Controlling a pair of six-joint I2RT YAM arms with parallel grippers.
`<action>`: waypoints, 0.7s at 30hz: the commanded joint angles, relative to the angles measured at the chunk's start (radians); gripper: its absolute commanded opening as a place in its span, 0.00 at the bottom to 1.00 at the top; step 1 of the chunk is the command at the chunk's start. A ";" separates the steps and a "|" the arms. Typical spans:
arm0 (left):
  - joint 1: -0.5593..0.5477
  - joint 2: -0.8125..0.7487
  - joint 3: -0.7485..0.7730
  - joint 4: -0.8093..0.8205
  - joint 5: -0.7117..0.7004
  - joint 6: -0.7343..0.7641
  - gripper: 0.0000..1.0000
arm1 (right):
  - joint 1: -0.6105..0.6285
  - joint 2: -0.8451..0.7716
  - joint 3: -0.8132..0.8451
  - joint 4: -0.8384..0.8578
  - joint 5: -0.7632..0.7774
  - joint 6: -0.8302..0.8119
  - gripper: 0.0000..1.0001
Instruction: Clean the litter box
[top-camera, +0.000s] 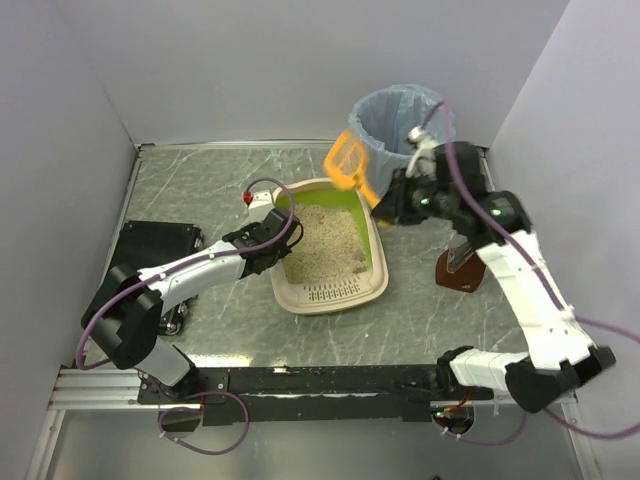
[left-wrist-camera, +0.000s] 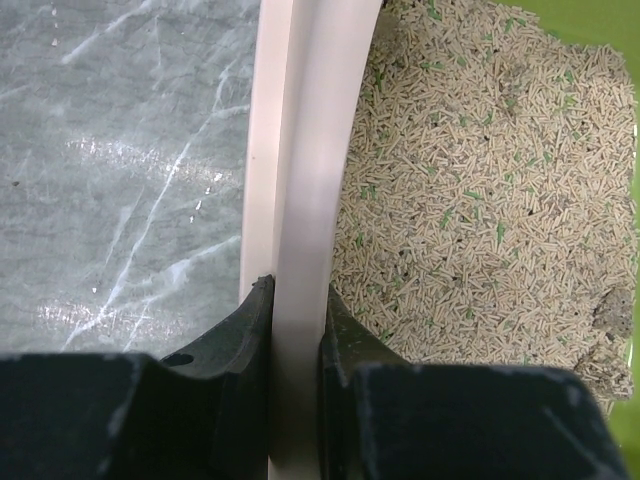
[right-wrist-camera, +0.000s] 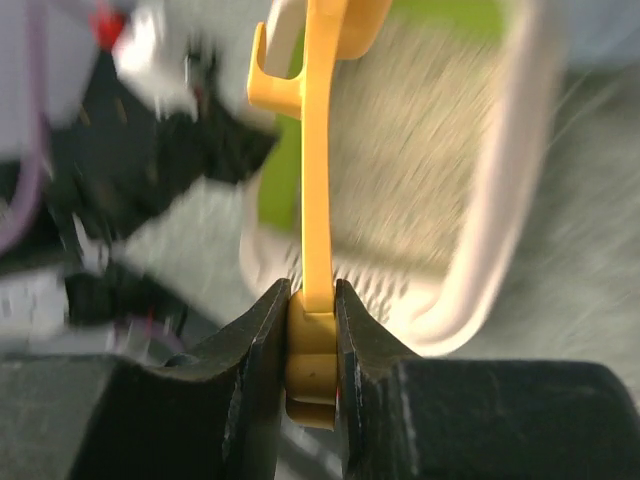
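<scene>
**Two-arm rig at the litter box, seen from above and from both wrists.**

My left tool (left-wrist-camera: 296, 310) pinches the cream side rim of the litter box (left-wrist-camera: 300, 150). One finger (left-wrist-camera: 250, 320) sits outside the wall, over the grey marbled worktop (left-wrist-camera: 120, 150). The other sits inside, over the beige pellet litter (left-wrist-camera: 470, 180). The rim runs straight ahead from between the fingers. A grey clump (left-wrist-camera: 612, 312) lies in the litter to the right of the inner finger, against the lime-green wall.

My right tool (right-wrist-camera: 313, 300) is pressed together on the handle end of the orange slotted scoop (right-wrist-camera: 318, 150), and the handle stands straight out ahead of the fingers. Past that tool the litter box (right-wrist-camera: 510, 200) shows only as a blur, with its slotted lip nearest the fingers.

From above, the litter box (top-camera: 330, 297) rests on the worktop (top-camera: 200, 180) between the two tools. The left tool (top-camera: 275, 243) is at its left wall and the right tool (top-camera: 392, 205) is just off its far right corner. The scoop (top-camera: 347, 160) rises from the right tool towards the grey bin (top-camera: 375, 130) with its light-blue bag. Its head is just left of the bin, above the far end of the litter (top-camera: 325, 240).
</scene>
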 joint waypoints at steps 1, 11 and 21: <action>0.000 -0.076 0.063 0.265 0.050 -0.070 0.01 | 0.125 0.115 -0.053 -0.057 0.051 0.048 0.00; 0.000 -0.088 0.043 0.262 0.064 -0.091 0.01 | 0.342 0.458 0.088 -0.262 0.651 0.030 0.00; 0.000 -0.076 0.051 0.254 0.076 -0.091 0.01 | 0.340 0.524 0.056 -0.104 0.745 0.071 0.00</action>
